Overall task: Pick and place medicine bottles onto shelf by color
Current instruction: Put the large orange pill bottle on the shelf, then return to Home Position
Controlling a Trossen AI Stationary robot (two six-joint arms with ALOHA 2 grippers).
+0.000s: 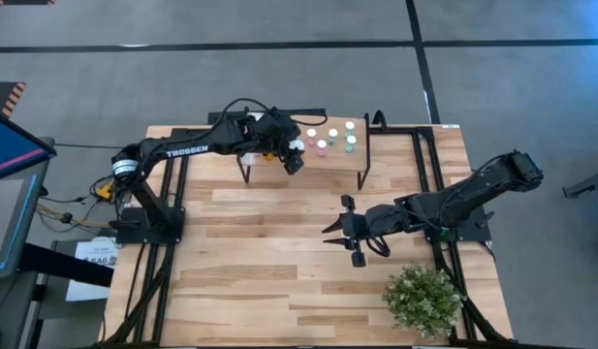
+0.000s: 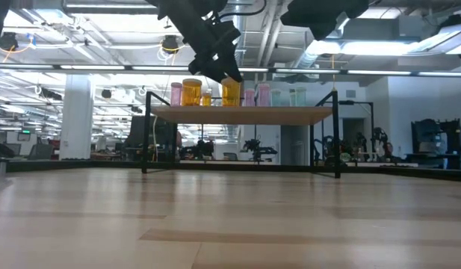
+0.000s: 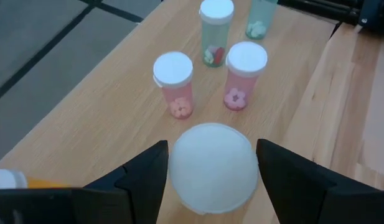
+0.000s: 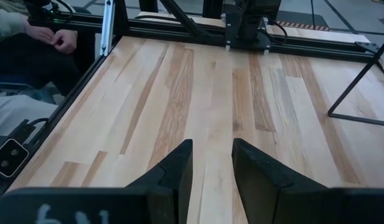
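The left gripper (image 3: 210, 177) is hanging over the shelf (image 1: 279, 167), its fingers standing apart on either side of the white cap of a big orange bottle (image 2: 231, 91) without visibly pressing it. That bottle is standing upright on the shelf, long axis vertical, directly between the fingers, with pink bottles (image 3: 174, 84) just beyond. The right gripper (image 1: 349, 233) is waiting away from the shelf over the table, fingers slightly parted, holding nothing. The left arm is far nearer; a straight lift looks like the clean exit.
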